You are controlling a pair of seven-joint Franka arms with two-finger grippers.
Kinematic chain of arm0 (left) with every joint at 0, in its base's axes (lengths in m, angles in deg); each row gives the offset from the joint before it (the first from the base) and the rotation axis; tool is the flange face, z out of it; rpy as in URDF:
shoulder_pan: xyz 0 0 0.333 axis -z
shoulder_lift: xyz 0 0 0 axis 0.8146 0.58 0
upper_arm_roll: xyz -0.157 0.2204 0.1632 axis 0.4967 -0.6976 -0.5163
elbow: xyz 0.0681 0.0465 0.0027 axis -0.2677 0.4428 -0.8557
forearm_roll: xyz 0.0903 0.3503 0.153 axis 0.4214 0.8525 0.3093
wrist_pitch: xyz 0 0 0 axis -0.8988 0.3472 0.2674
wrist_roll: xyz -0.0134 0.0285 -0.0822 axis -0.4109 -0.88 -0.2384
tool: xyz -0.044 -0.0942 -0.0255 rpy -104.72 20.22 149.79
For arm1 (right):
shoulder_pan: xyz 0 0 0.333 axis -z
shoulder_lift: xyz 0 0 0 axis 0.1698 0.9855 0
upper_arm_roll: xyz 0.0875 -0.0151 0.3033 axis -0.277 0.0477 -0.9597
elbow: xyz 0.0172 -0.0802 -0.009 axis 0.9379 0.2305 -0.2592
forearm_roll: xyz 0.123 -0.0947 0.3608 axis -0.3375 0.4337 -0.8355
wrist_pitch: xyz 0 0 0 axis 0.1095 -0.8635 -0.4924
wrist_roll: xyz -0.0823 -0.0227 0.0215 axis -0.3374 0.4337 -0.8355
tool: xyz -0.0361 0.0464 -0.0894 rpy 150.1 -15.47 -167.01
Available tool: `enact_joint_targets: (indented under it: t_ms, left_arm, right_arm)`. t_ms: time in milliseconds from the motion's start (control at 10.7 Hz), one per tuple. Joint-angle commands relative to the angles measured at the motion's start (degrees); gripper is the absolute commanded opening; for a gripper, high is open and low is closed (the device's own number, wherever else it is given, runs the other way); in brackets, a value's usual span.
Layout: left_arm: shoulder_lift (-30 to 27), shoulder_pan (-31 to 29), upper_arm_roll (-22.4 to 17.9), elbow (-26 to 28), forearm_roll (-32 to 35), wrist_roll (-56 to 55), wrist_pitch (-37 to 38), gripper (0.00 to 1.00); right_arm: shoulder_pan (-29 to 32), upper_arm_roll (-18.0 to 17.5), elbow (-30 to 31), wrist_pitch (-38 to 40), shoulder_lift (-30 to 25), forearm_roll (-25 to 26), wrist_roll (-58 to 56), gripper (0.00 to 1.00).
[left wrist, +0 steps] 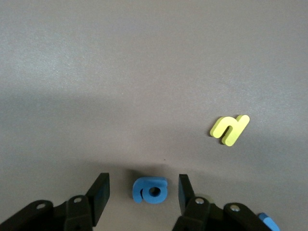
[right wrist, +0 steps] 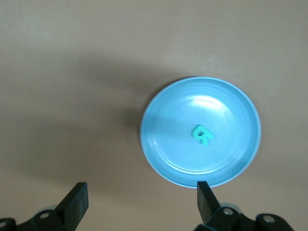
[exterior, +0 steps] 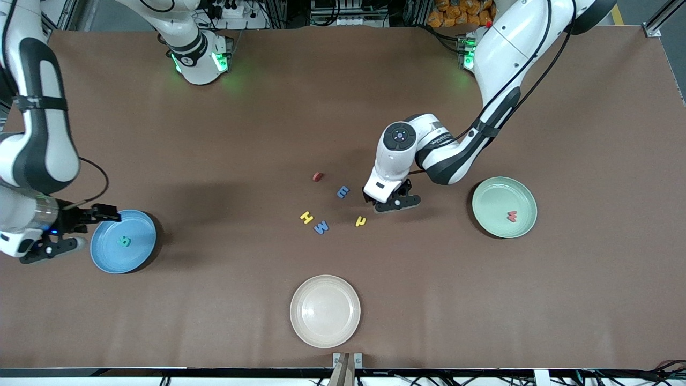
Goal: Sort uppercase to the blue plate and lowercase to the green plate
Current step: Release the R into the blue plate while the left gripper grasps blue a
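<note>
Take the beige plate (exterior: 325, 311) at the camera's edge of the table as your landmark: every loose letter lies farther from the camera than it. Your left gripper (exterior: 390, 199) sits low over the table with its fingers (left wrist: 99, 197) spread partway on either side of the blue rounded letter (left wrist: 150, 189), which lies flat between them with a gap at each side, so nothing is gripped. The yellow h (exterior: 361, 221) lies just beside it, then the blue E-shaped letter, with the blue M, the yellow H and the red rounded letter (exterior: 318, 176) farther off still. The green plate (exterior: 504, 207), toward the left arm's end, holds the red w (exterior: 512, 216). Your right gripper (exterior: 80, 228) hangs wide open and empty by the blue plate (exterior: 123, 241), toward the right arm's end, and the green R (exterior: 124, 242) lies in that plate.
</note>
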Motion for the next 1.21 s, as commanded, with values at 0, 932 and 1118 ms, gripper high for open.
enact_joint_targets:
  t_ms: [0,932,1118]
  left_arm:
    - [1.0,0.3,-0.1,-0.8,1.6,-1.6,-1.2,0.66]
    - [3.8,1.3,-0.5,-1.0,3.2,-1.4,-1.9,0.60]
    - [4.0,1.3,-0.5,-1.1,3.2,-1.3,-1.9,0.49]
  right_arm:
    - [-2.3,0.2,1.3,-0.2,-0.5,-0.5,5.3,1.00]
    - [-10.3,0.2,2.2,-0.4,0.6,0.1,24.8,1.00]
    - [-11.5,0.2,2.2,-1.1,1.1,0.1,27.1,1.00]
